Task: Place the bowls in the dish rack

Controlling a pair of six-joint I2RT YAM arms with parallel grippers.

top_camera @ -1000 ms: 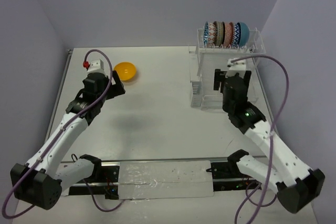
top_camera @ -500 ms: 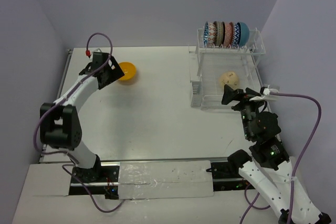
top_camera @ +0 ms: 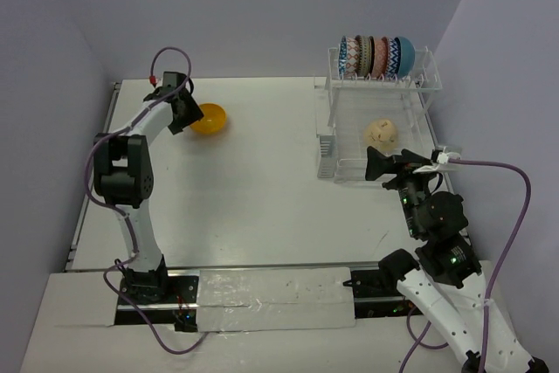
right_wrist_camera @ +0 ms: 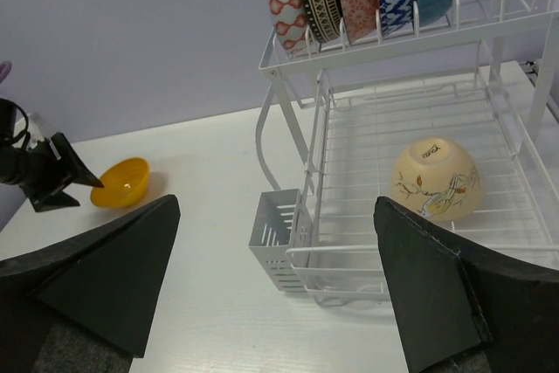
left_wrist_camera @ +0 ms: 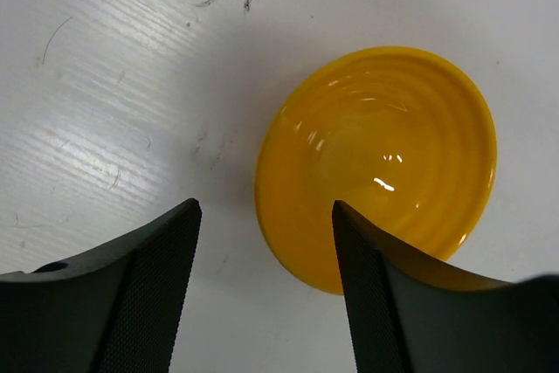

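Top view:
- Orange-yellow bowl upper left of frame, upright on white surface, well apart from dish rack at upper right.
- Left end effector released, jaws spread. Wrist view: one finger either side of bowl's near rim, contact unclear.
- Right end effector released, spread wide, just beside rack's lower edge, holding nothing.
- Five bowls on edge in raised prong row.
- Speckled tan bowl in lower tray, foot ring up.
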